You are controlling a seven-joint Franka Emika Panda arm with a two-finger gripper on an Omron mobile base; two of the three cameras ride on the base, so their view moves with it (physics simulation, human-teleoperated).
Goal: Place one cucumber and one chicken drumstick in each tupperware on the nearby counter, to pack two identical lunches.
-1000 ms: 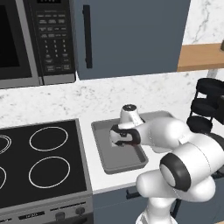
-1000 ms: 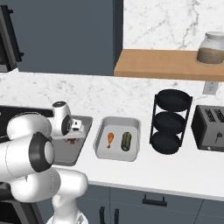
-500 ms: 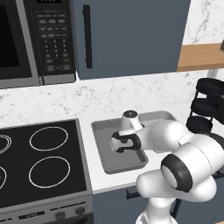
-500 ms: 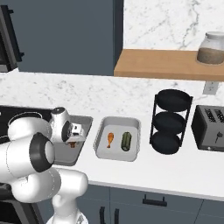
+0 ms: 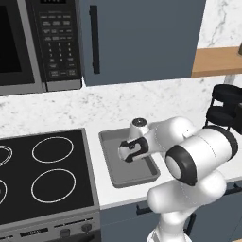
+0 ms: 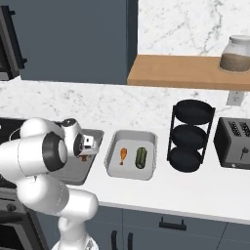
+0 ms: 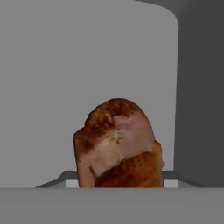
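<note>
My gripper (image 5: pixel 128 152) hangs low inside the left tupperware (image 5: pixel 118 176), shut on a red-brown chicken drumstick (image 7: pixel 118 144) that points down at the grey floor of the container (image 7: pixel 65 65). From the right base view the gripper (image 6: pixel 86 146) sits over the same tupperware (image 6: pixel 73 171), with the brown drumstick (image 6: pixel 84 157) just under it. The second tupperware (image 6: pixel 113 146) stands to the right and holds an orange-brown drumstick (image 6: pixel 123 155) beside a dark green cucumber (image 6: pixel 141 157).
A black stovetop (image 5: pixel 42 165) borders the left tupperware, with a microwave (image 5: pixel 28 42) above it. Right of the containers stand a black tiered rack (image 6: pixel 190 132) and a toaster (image 6: pixel 237 141). A wooden shelf (image 6: pixel 180 72) carries a jar (image 6: pixel 235 53).
The gripper has sunk lower into the left tupperware with the drumstick still in its grip. The second tupperware's contents have not moved.
</note>
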